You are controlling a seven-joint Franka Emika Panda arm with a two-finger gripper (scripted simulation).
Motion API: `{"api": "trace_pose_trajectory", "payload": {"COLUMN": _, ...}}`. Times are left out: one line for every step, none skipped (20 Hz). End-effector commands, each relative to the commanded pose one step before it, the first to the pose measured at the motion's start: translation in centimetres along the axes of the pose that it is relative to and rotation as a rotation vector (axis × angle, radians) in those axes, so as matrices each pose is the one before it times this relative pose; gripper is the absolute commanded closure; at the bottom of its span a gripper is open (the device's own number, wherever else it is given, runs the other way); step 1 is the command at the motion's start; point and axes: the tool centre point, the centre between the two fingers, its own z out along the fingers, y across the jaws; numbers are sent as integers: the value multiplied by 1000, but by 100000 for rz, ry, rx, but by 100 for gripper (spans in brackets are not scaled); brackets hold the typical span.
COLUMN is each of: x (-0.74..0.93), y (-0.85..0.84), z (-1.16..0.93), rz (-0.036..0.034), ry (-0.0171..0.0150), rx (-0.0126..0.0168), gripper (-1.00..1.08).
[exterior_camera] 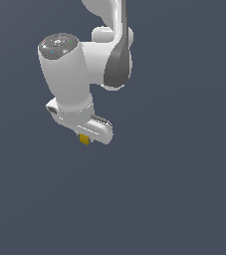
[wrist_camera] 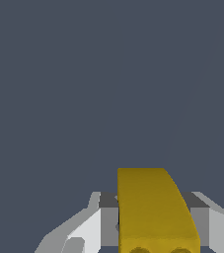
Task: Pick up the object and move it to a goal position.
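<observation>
In the wrist view the gripper is closed on the yellow-orange block, one finger pressed against each side. In the exterior view the block protrudes beneath the white hand. Only plain dark grey surface lies all round.

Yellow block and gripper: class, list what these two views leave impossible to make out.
- Exterior view: the yellow block is mostly hidden by the gripper; too small to show marks.
- Wrist view: the block's near end is cut off by the picture's edge.
- Neither view shows a goal marker or distinct surface.
</observation>
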Motion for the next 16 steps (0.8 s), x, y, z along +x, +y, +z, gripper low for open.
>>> {"api": "trace_pose_trajectory", "payload": {"x": 852, "y": 1711, "z": -2104, "rz": -73, "ry": -43, "rx": 2, "gripper": 108}}
{"api": "trace_pose_trajectory", "payload": {"x": 317, "y": 568, "z": -697, "rz": 0, "ry": 0, "rx": 0, "gripper": 108}}
{"api": "trace_pose_trajectory", "payload": {"x": 272, "y": 470, "z": -654, "rz": -47, "ry": 49, "rx": -50, "gripper": 108}}
{"api": "trace_pose_trajectory", "payload": {"x": 271, "y": 463, "z": -571, "rz": 0, "ry": 0, "rx": 0, "gripper": 108}}
{"api": "trace_pose_trajectory", "payload": {"x": 247, "y": 416, "z": -514, "rz": 0, "ry": 0, "rx": 0, "gripper": 108}}
{"api": "trace_pose_trajectory", "payload": {"x": 223, "y": 370, "z": -458, "rz": 0, "ry": 0, "rx": 0, "gripper": 108}}
{"api": "trace_pose_trajectory", "payload": {"x": 200, "y": 325, "z": -403, "rz": 0, "ry": 0, "rx": 0, "gripper": 108}}
{"api": "trace_pose_trajectory", "payload": {"x": 165, "y": 251, "z": -356, "rz": -20, "ry": 28, "rx": -60, "gripper": 108}}
{"api": "trace_pose_trajectory", "payload": {"x": 154, "y": 237, "z": -295, "rz": 0, "ry": 0, "rx": 0, "gripper": 108}}
{"api": "trace_pose_trajectory", "payload": {"x": 132, "y": 193, "z": -242, "rz": 0, "ry": 0, "rx": 0, "gripper": 108}}
{"api": "trace_pose_trajectory", "payload": {"x": 111, "y": 150, "z": -191, "rz": 0, "ry": 0, "rx": 0, "gripper": 108}}
{"api": "trace_pose_trajectory", "payload": {"x": 90, "y": 108, "z": -141, "rz": 0, "ry": 0, "rx": 0, "gripper": 108}}
{"api": "trace_pose_trajectory", "payload": {"x": 69, "y": 70, "z": -95, "rz": 0, "ry": 0, "rx": 0, "gripper": 108}}
{"api": "trace_pose_trajectory", "payload": {"x": 48, "y": 38, "z": -55, "rz": 0, "ry": 0, "rx": 0, "gripper": 108}}
{"api": "trace_pose_trajectory", "payload": {"x": 28, "y": 15, "z": -25, "rz": 0, "ry": 0, "rx": 0, "gripper": 108}}
{"api": "trace_pose_trajectory", "payload": {"x": 9, "y": 3, "z": -6, "rz": 0, "ry": 0, "rx": 0, "gripper": 108}}
